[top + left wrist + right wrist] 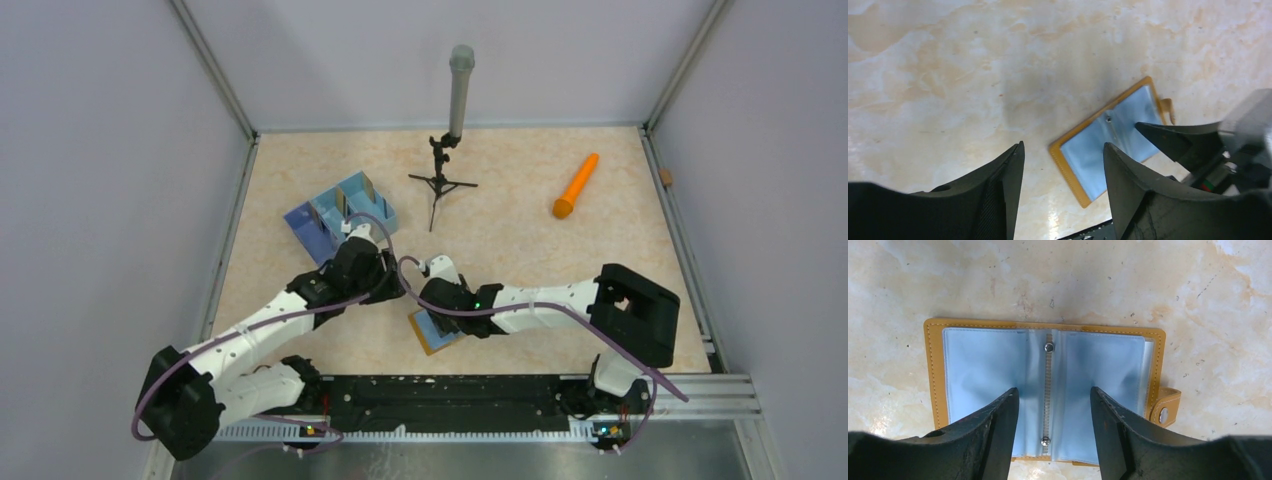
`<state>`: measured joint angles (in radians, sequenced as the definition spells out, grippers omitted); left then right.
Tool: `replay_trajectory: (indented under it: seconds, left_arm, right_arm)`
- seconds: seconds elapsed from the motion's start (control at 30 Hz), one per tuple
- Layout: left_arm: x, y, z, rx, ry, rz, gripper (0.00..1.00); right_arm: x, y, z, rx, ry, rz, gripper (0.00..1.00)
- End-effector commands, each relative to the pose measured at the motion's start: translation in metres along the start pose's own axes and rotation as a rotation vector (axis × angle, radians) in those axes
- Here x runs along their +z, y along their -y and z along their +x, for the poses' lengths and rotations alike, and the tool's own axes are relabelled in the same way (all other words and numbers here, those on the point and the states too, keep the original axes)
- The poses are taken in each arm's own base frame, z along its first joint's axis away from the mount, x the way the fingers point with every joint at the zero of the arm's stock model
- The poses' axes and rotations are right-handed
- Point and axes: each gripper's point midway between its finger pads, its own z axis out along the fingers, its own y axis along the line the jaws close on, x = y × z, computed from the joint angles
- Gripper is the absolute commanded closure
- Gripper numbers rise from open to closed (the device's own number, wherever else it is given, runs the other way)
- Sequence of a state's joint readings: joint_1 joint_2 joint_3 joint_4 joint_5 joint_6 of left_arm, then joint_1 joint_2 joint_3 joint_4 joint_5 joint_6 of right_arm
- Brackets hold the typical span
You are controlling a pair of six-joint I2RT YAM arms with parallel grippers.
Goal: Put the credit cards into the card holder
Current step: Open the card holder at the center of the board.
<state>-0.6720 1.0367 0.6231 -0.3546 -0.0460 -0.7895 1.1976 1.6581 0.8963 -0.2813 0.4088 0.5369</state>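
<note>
now, card holder (1048,370): laid open on the counter (948,280)
left tool (1064,145): held wide, nothing gripped
right tool (1054,389): held wide over it

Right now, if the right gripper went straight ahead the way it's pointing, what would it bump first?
Probably the card holder. It lies open on the table, and the right gripper points down at its middle seam, jaws apart, nothing in between. How close it is, I can't tell.
</note>
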Motion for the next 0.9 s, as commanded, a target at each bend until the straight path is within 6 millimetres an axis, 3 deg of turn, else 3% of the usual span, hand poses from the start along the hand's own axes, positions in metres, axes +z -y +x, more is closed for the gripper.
replay_trajectory:
  seconds: [0.0,0.2,0.37,0.57,0.87]
  left_arm:
    - [-0.01,-0.01,-0.014,0.02,0.013,-0.033,0.37]
    - [-0.029,-0.013,-0.044,0.016,0.075,-0.024,0.34]
    - [-0.043,-0.019,-0.062,-0.007,0.106,-0.013,0.33]
    - [-0.052,-0.025,-0.073,0.003,0.127,-0.032,0.32]
    - [-0.063,-0.024,-0.087,0.018,0.143,-0.033,0.29]
  right_arm:
    - [0.009,0.019,0.051,-0.047,-0.138,0.074,0.44]
    - [0.005,0.014,0.042,-0.027,-0.126,0.065,0.41]
    - [-0.011,0.003,0.014,0.001,-0.062,0.012,0.38]
    - [-0.028,-0.006,-0.014,0.015,0.002,-0.034,0.35]
    - [-0.045,-0.013,-0.031,0.039,0.051,-0.099,0.32]
